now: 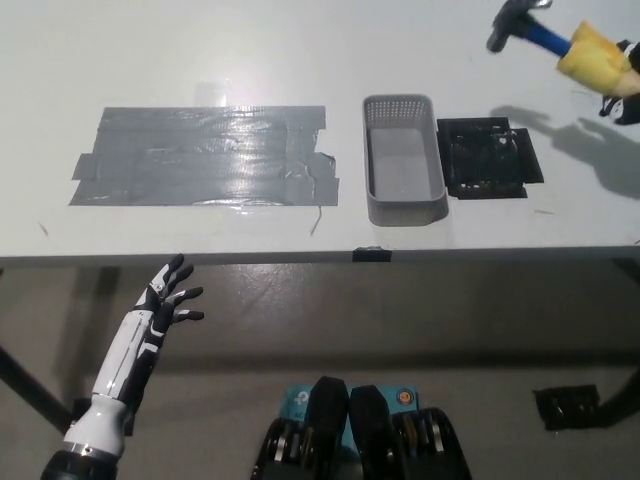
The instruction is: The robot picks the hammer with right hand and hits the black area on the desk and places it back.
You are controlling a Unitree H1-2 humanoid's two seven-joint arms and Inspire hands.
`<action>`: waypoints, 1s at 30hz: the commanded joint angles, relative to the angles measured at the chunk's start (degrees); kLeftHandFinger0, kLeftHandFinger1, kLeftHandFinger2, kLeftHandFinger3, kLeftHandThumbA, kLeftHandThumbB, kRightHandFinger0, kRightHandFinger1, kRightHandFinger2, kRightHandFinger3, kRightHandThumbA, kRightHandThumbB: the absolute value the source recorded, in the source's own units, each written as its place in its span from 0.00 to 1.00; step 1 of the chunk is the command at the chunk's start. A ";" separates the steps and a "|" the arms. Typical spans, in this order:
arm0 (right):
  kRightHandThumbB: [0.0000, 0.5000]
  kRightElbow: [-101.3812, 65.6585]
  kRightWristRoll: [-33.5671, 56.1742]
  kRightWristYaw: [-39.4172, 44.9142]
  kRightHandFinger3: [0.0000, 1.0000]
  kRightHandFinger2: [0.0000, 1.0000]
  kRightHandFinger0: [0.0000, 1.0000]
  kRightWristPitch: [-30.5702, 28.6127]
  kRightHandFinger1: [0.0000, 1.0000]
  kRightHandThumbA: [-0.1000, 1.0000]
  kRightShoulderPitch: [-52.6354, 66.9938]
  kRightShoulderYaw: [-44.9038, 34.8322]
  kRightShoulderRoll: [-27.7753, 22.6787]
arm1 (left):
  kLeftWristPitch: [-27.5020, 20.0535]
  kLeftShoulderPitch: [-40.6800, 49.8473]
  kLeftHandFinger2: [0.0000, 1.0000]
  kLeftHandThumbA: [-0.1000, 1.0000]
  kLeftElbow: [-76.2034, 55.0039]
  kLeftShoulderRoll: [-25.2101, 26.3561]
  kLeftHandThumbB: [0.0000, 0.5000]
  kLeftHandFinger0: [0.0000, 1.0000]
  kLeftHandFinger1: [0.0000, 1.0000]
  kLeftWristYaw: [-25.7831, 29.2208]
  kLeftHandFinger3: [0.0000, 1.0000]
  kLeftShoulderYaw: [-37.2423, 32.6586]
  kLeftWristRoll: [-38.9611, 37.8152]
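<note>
head view: hammer (545, 36) dark head, blue shaft, yellow-wrapped grip.

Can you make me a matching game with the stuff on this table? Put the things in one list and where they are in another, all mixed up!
Things:
1. hammer
2. grey basket
3. black area
4. left hand

Places:
A. below the table edge, fingers spread
B. flat on the table, to the right of the basket
C. held up in the air at the top right by the right hand
D. between the silver tape patch and the black square

Pairs: 1-C, 2-D, 3-B, 4-A
</note>
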 commanded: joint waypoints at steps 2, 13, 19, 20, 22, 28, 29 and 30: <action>0.21 -1.68 -1.15 2.50 1.00 0.96 0.11 -2.91 0.62 0.00 -3.65 1.37 -3.25 | -1.24 -1.51 0.98 1.00 -1.32 0.88 0.02 0.73 0.84 -0.90 1.00 -0.21 -0.25; 0.25 -2.55 -3.14 3.53 0.64 0.82 0.12 -2.52 0.60 0.00 -2.97 4.40 -2.75 | -1.84 -1.18 0.93 1.00 -1.07 1.03 0.05 0.71 0.82 -0.57 1.00 -0.10 0.30; 0.26 -2.91 -3.72 3.63 0.60 0.79 0.09 -2.59 0.54 0.00 -2.90 4.38 -2.79 | -1.56 -1.10 0.92 1.00 -1.31 1.16 0.05 0.70 0.81 -0.53 1.00 -0.08 0.50; 0.26 -3.12 -3.73 3.35 0.64 0.84 0.09 -2.67 0.58 0.00 -2.86 4.10 -2.84 | -1.74 -1.08 0.92 1.00 -1.25 1.22 0.05 0.70 0.81 -0.61 1.00 -0.09 0.43; 0.25 -2.95 -2.18 3.77 0.87 0.94 0.09 -2.30 0.62 0.00 -3.70 2.46 -3.12 | -2.09 -1.35 0.91 1.00 -0.97 1.09 0.04 0.69 0.80 -0.55 1.00 -0.17 0.44; 0.14 -3.56 1.78 4.59 1.00 0.90 0.06 0.25 0.56 0.00 -8.55 -3.89 -3.53 | -2.00 -1.35 0.90 1.00 -1.16 1.02 0.04 0.68 0.79 -0.34 1.00 0.02 0.39; 0.13 -3.27 2.83 4.80 1.00 0.87 0.04 1.20 0.53 0.00 -9.38 -5.31 -3.47 | -1.95 -1.44 0.90 1.00 -1.08 0.90 0.04 0.68 0.79 -0.31 1.00 0.07 0.20; 0.15 -3.13 3.14 4.85 1.00 0.86 0.05 2.39 0.52 0.00 -10.03 -6.21 -3.43 | -2.02 -1.58 0.90 1.00 -1.02 0.82 0.04 0.68 0.79 -0.31 1.00 0.05 0.13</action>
